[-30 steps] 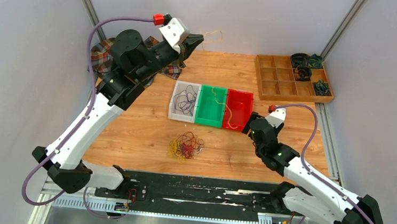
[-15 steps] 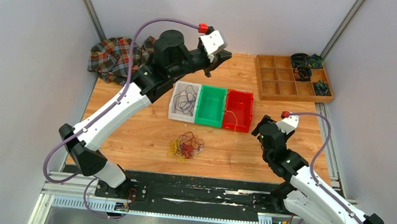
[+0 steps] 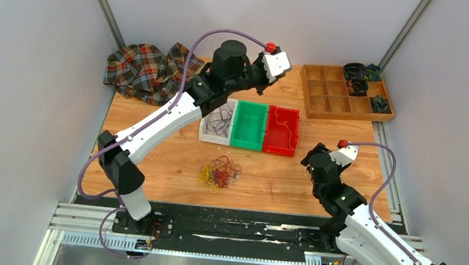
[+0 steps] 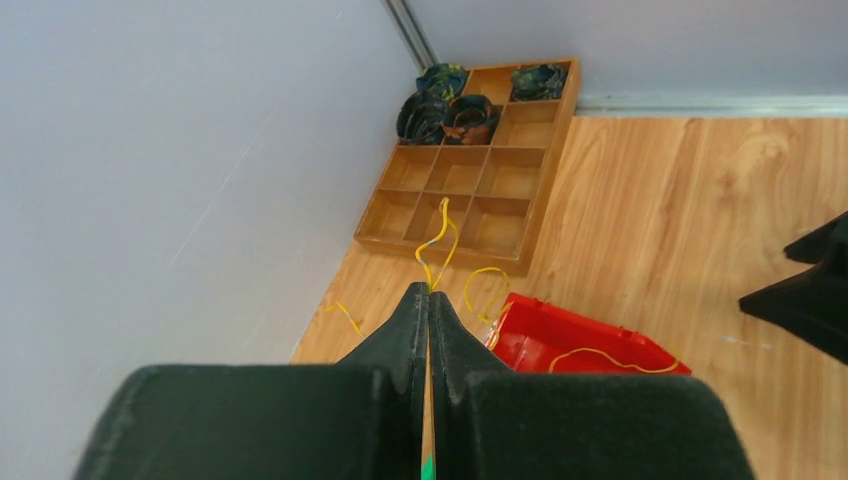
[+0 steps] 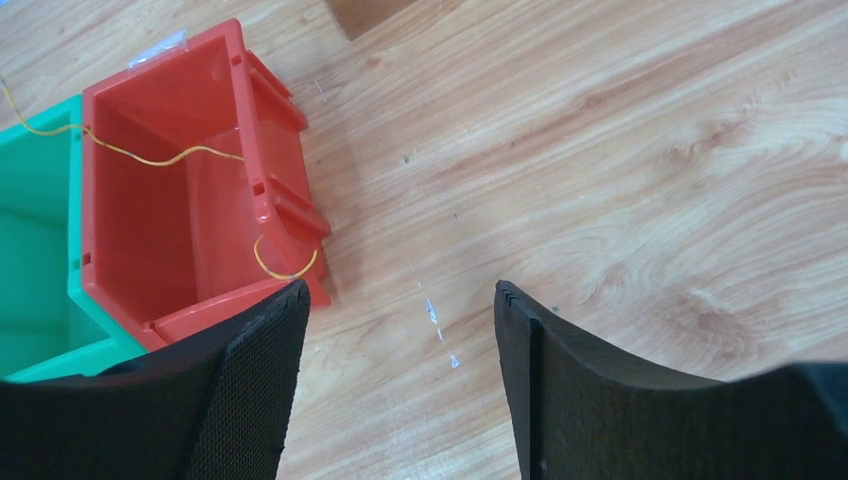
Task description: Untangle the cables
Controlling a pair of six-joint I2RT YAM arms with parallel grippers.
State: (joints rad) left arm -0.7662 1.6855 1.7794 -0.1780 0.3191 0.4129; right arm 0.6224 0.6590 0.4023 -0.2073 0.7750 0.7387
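Note:
A tangle of cables [image 3: 219, 172] in yellow, dark red and purple lies on the wooden table in front of three bins. Loose purple cables lie in the white bin [image 3: 218, 120]. My left gripper [image 3: 269, 78] hangs above the back of the bins, shut on a yellow cable [image 4: 437, 245] that pokes out past its tips [image 4: 430, 290]. That cable trails down into the red bin [image 3: 281, 130], where it shows as a thin yellow cable [image 5: 150, 155]. My right gripper [image 5: 400, 290] is open and empty, low over bare wood just right of the red bin [image 5: 170, 200].
A green bin [image 3: 249, 125] sits between the white and red ones. A wooden compartment tray [image 3: 342, 93] with dark bundles stands at the back right. A plaid cloth [image 3: 145, 71] lies at the back left. Grey walls close in on both sides.
My left arm has swung right to above the bins, carrying the yellow cable, which now drapes into the red bin. My right gripper drew back from the red bin.

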